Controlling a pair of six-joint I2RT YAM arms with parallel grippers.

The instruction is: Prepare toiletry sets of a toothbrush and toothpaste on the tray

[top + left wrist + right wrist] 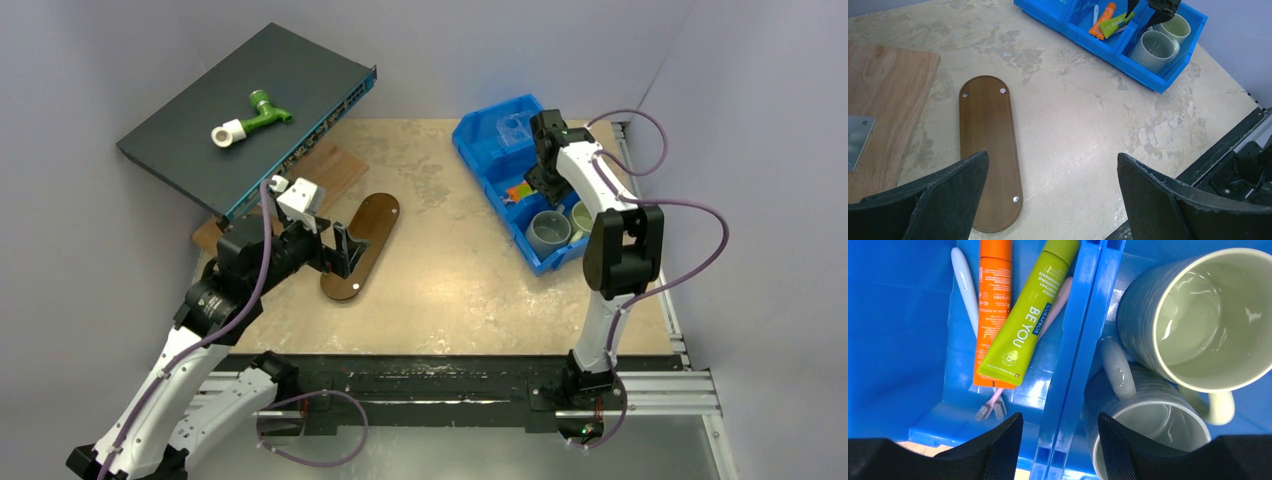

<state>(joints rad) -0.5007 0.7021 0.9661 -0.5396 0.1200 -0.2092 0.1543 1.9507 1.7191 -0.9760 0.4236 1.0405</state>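
**At the bin:** the right pincer [1057,424] hangs over the blue bin [898,340], jaws parted and gripping nothing.

Below it, in the bin's middle compartment, the lime-green tube [1028,320] lies slanted across the orange tube [993,300]. The pale blue-white toothbrush [964,287] is just beside the orange one, and the pink toothbrush [993,407] is partly under both tubes. Two mugs [1198,320] fill the next compartment. The dark oval tray [988,165] lies well apart on the worktop [1088,125], and the left pincer [1050,165] is wide open over its near end, holding nothing.
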